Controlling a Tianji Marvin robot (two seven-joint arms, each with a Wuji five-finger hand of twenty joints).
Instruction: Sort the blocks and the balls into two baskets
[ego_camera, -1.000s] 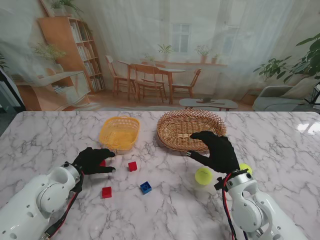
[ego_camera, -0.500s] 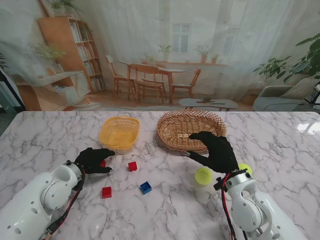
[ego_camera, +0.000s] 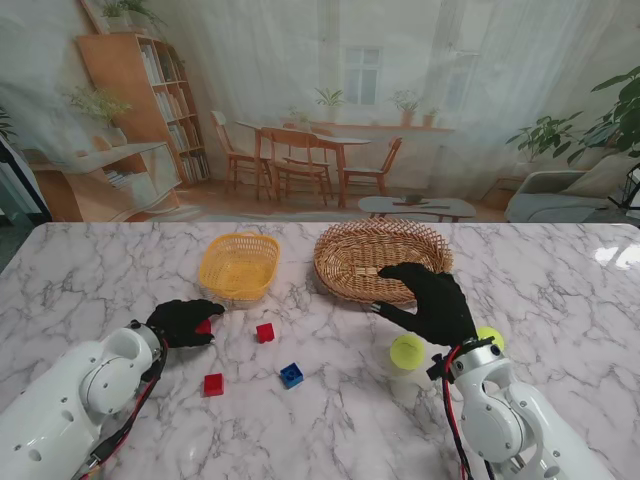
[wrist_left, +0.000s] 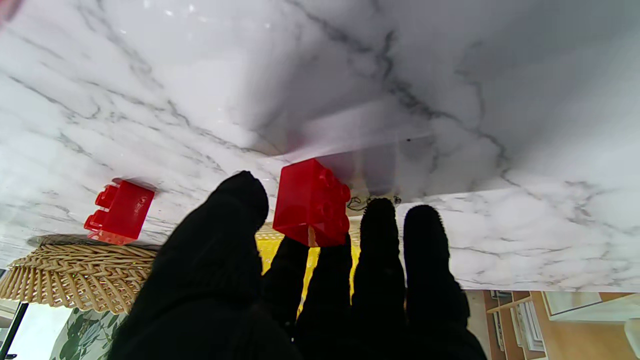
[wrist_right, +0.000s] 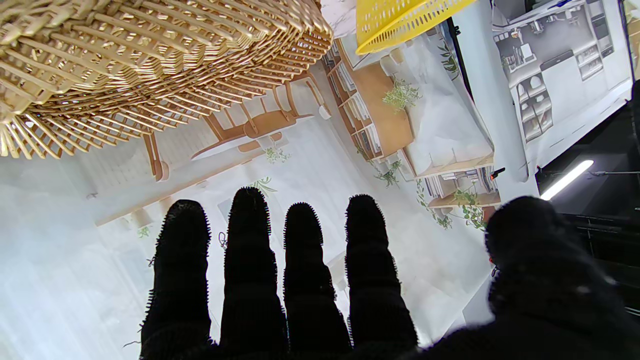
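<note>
My left hand is open around a red block, near the table's left side. The left wrist view has that red block between the thumb and the fingertips. A second red block lies just right of the hand, and a third lies nearer to me. A blue block sits beside the third one. My right hand hovers open in front of the wicker basket. One yellow-green ball rests by that wrist. Another ball is partly hidden behind it.
A yellow plastic basket stands left of the wicker basket, both at the far side of the marble table. In the right wrist view the wicker basket shows at the top left, beyond the spread fingers.
My left hand's fingers have curled in only a little around the red block and the hand has drawn slightly back toward me. The right hand has hardly moved.
</note>
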